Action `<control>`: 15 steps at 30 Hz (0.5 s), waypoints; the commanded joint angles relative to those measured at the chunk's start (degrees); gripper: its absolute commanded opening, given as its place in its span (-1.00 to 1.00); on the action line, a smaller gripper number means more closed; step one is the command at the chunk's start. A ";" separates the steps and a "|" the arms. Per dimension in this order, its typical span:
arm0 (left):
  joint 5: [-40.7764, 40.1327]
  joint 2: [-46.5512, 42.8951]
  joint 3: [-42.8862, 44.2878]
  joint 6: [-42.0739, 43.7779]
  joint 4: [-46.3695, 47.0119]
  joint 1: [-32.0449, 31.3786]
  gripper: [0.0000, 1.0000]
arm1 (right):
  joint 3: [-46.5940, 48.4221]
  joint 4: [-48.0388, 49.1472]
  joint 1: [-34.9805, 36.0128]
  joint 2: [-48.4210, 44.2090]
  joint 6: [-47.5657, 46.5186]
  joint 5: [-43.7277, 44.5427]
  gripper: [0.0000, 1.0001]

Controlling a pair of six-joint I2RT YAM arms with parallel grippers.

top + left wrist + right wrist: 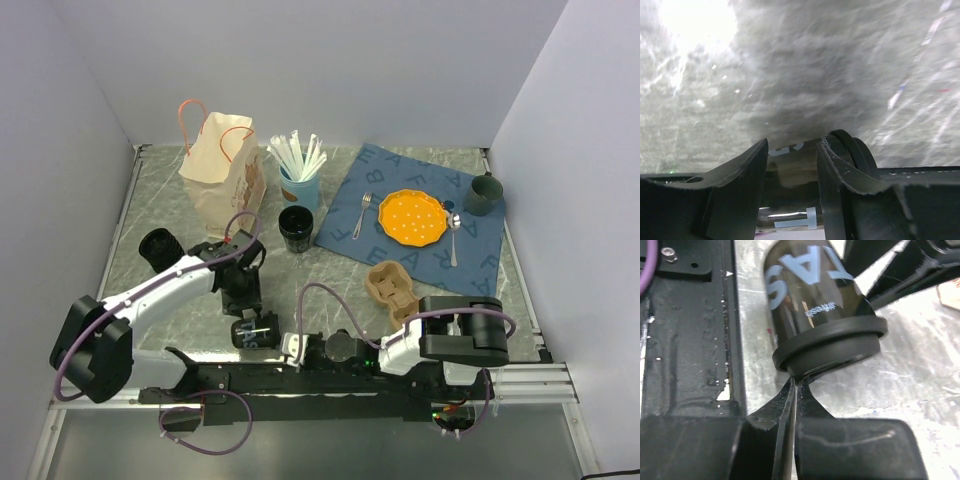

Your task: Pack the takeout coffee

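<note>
The takeout coffee, a small black cup with a black lid and pale lettering, lies on its side near the table's front edge. My left gripper reaches over it with jaws apart. In the left wrist view the cup body fills the gap, and the right finger crosses in front of the cup beside the lid. My right gripper is shut. In the right wrist view its closed tips touch the lower rim of the cup's lid.
A paper bag stands at the back left beside a light-blue straw cup and a lidless black cup. A cardboard carrier lies right of centre. A blue cloth holds an orange plate, cutlery and a grey-green mug. The black base rail runs just beside the cup.
</note>
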 commanded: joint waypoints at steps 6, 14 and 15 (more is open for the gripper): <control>-0.08 4.49 10.42 2.74 -0.78 -0.04 0.02 | 3.09 0.04 0.07 -4.74 -4.99 2.87 -1.00; -6.23 8.27 26.76 5.38 -5.26 1.10 0.30 | 12.57 -38.77 0.07 -20.55 0.70 6.03 -1.00; -6.23 8.62 30.26 5.30 -5.61 1.28 0.33 | 13.98 -43.86 0.07 -21.96 1.68 6.55 -1.00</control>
